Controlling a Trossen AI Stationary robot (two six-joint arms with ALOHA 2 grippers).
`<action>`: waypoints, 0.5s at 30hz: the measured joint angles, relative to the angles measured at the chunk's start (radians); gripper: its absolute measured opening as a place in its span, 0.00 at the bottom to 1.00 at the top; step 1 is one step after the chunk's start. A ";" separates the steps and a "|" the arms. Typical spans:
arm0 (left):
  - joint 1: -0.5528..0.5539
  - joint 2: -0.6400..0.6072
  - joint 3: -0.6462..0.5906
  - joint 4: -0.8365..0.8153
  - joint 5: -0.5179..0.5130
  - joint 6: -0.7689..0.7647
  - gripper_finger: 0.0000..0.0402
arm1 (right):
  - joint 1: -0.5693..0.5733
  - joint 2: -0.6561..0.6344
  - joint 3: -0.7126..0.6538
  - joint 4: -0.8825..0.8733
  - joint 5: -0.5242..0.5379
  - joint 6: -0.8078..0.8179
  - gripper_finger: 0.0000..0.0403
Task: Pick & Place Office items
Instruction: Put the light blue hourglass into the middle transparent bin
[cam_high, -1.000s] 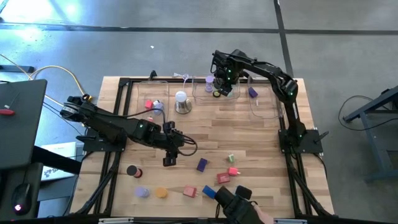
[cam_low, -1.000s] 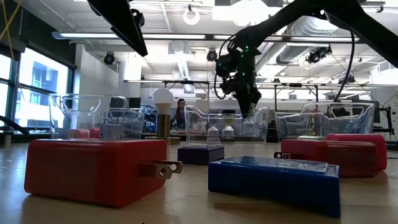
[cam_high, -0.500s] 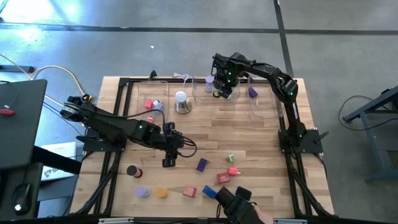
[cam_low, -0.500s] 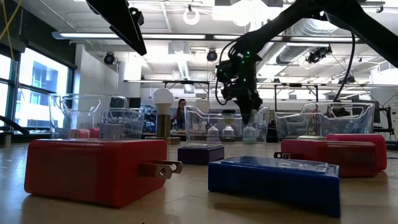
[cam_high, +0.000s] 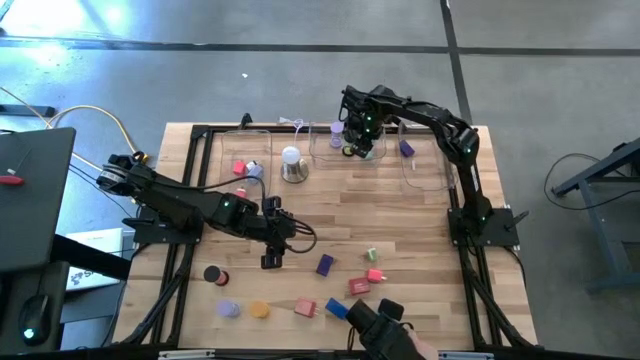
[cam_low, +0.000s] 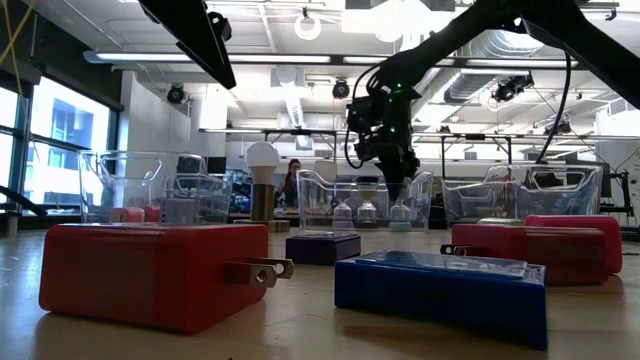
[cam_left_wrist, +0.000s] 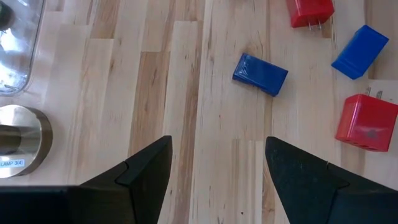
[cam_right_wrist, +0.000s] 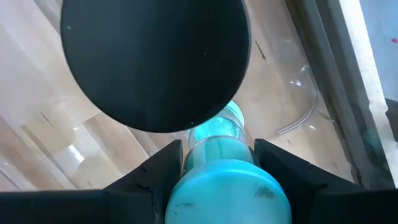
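Your right claw (cam_high: 357, 150) grips a teal roll (cam_right_wrist: 225, 180) between its 2 fingers, over the middle clear tray (cam_low: 322, 190) at the table's far side. Your left claw (cam_high: 272, 259) hangs open over bare wood, near a blue block (cam_left_wrist: 260, 73).

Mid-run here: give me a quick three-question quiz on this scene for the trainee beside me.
1. True or false: the left pincer grips a block.
2. Which roll sits between the fingers of the right pincer? A orange, B teal, C lilac.
3. Fill in: the right pincer hangs over a clear ___.
Key: 1 false, it is open and empty. 2 B, the teal roll. 3 tray.
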 joint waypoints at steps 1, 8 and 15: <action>0.000 0.000 0.000 0.000 0.000 0.000 0.62 | 0.000 0.000 0.000 0.000 0.001 -0.001 0.47; 0.000 0.000 0.000 0.000 0.000 0.000 0.62 | 0.000 0.000 0.000 -0.014 -0.022 -0.001 0.48; 0.000 0.000 0.000 0.000 0.000 0.000 0.62 | 0.000 0.000 0.000 -0.026 -0.022 -0.001 0.63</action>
